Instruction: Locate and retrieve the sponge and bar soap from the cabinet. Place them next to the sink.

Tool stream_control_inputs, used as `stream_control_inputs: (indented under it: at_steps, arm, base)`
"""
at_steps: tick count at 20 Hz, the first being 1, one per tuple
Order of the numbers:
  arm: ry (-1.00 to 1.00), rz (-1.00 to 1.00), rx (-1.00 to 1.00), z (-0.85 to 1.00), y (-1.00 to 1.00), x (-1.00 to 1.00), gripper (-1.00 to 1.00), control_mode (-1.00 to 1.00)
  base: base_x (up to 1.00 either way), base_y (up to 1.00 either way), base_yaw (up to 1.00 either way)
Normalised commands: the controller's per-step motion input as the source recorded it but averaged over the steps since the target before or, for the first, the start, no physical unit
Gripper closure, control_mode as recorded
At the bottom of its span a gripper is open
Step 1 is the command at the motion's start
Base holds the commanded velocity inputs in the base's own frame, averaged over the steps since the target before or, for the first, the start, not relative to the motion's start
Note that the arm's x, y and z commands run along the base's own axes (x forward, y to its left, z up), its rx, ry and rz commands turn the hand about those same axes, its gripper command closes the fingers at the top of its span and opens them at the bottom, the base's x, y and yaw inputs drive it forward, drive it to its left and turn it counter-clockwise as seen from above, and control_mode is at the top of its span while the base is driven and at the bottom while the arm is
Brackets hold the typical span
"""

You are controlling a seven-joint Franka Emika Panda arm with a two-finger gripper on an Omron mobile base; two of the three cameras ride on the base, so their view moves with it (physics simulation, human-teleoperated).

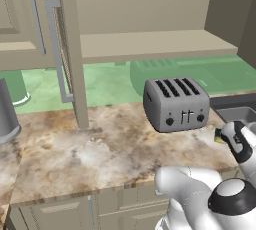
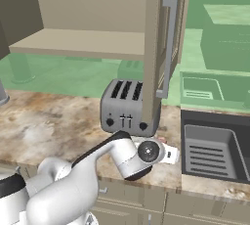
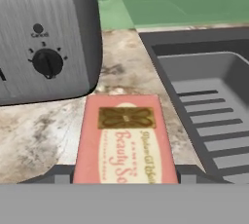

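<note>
The pinkish bar soap (image 3: 124,140), with a gold label on top, lies lengthwise between my dark fingertips (image 3: 61,175) in the hand view. My gripper (image 3: 124,175) is shut on it, low over the marble counter, between the toaster and the grey ridged sink (image 3: 209,96). From the left base view my gripper (image 1: 235,141) sits at the counter's right end beside the sink (image 1: 239,110). A small yellow-and-green piece, apparently the held soap (image 1: 218,135), peeks out just left of the hand. The cabinet (image 1: 155,44) hangs above with a bare shelf.
A silver four-slot toaster (image 1: 175,104) stands on the counter close to my hand. The cabinet's open door (image 2: 156,48), with its long grey handle, reaches down in front of the toaster. A grey cylinder (image 1: 7,119) stands at the far left.
</note>
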Motion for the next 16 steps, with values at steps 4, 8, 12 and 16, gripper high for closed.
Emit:
stream_control_inputs:
  at_steps: [4, 8, 12, 16]
  arm:
    - [-0.05, 0.0, 0.01, -0.02, 0.01, 0.0, 1.0, -1.0]
    - [-0.07, 0.0, 0.0, 0.0, 0.09, 0.0, 1.0, -1.0]
    - [-0.1, 0.0, 0.0, 0.0, 0.08, 0.0, 1.0, -1.0]
    - [-0.08, 0.0, 0.0, 0.0, 0.07, -0.01, 1.0, -1.0]
  base:
    - [0.0, 0.0, 0.0]
    - [0.0, 0.0, 0.0]
    - [0.0, 0.0, 0.0]
    - [0.0, 0.0, 0.0]
